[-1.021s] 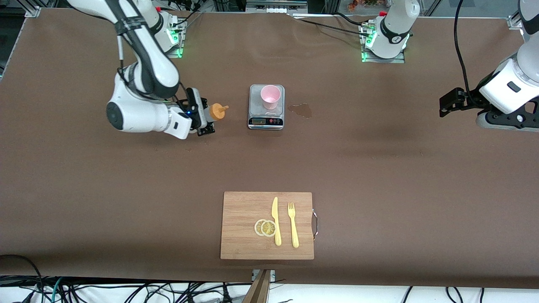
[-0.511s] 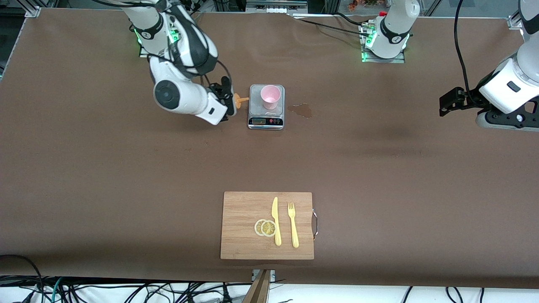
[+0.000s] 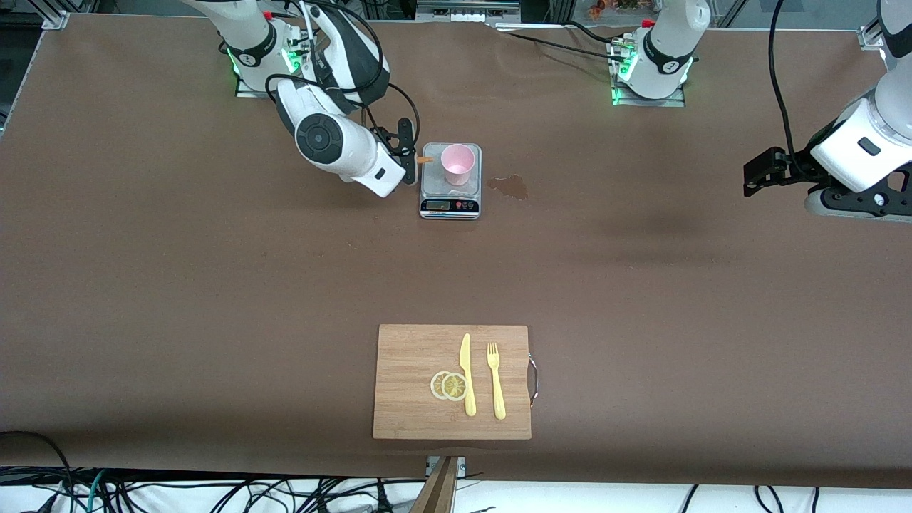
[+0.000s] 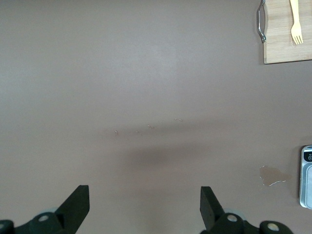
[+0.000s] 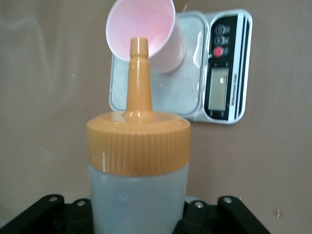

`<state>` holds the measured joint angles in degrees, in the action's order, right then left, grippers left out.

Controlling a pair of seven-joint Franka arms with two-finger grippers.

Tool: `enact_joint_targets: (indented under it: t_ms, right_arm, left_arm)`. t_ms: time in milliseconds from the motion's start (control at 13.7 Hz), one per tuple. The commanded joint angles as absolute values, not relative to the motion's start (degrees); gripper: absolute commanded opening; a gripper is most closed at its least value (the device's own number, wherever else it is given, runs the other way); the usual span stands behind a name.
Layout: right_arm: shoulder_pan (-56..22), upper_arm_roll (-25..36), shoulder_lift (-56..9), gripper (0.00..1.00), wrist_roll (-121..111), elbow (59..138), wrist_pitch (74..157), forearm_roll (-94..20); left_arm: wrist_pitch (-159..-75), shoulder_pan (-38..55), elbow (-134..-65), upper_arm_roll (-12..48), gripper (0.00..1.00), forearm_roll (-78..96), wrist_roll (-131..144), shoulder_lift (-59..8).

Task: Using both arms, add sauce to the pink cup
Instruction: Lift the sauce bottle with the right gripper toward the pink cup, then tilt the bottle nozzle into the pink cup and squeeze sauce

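Jaws, right gripper (image 3: 412,161): clamped on the sauce (image 5: 138,165), bottle tipped sideways, orange nozzle aimed at the pink cup (image 3: 457,164), over the scale's edge.
Jaws, left gripper (image 4: 144,209): spread wide, holding nothing, waiting over bare worktop (image 3: 641,285) at the left arm's end.
Pink cup: upright on the scale (image 3: 450,201).
Spill (image 3: 509,187): wet patch beside the scale, toward the left arm's end.
Cutting board (image 3: 406,406): nearer the front camera, carrying knife (image 3: 467,374), fork (image 3: 495,380), lemon slices (image 3: 449,385).
Writing: none readable on the scale.
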<state>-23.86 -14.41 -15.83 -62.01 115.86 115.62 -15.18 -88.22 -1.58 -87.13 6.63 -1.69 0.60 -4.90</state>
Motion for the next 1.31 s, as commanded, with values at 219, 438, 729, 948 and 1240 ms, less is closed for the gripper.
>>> enact_joint_targets:
  t_ms: [219,438,729,948,1240]
  right_arm:
    - [-24.7,-17.66,-13.45,0.12,-54.15,116.98,111.71,-9.16]
    - [-25.66,-18.54,-13.45,0.12,-51.07,116.98,111.62,-8.44]
    - [-27.41,-18.54,-14.06,0.12,-47.57,116.72,111.71,-6.08]
    - [-28.38,-18.54,-15.03,0.12,-44.83,116.19,111.71,-4.4]
    - [-29.79,-18.54,-16.25,0.12,-41.76,114.88,111.71,-2.56]
  left_arm:
    - [-86.92,-1.85,-85.69,6.59,1.0,-1.32,-0.88,-5.19]
    - [-86.92,-1.85,-85.69,6.59,1.0,-1.32,-0.88,-5.27]
    - [-86.92,-1.85,-85.69,6.5,1.0,-1.32,-0.88,-5.19]
    - [-86.92,-1.85,-85.69,6.5,1.0,-1.32,-0.88,-5.19]
    - [-86.92,-1.85,-85.69,6.5,1.0,-1.32,-0.88,-5.27]
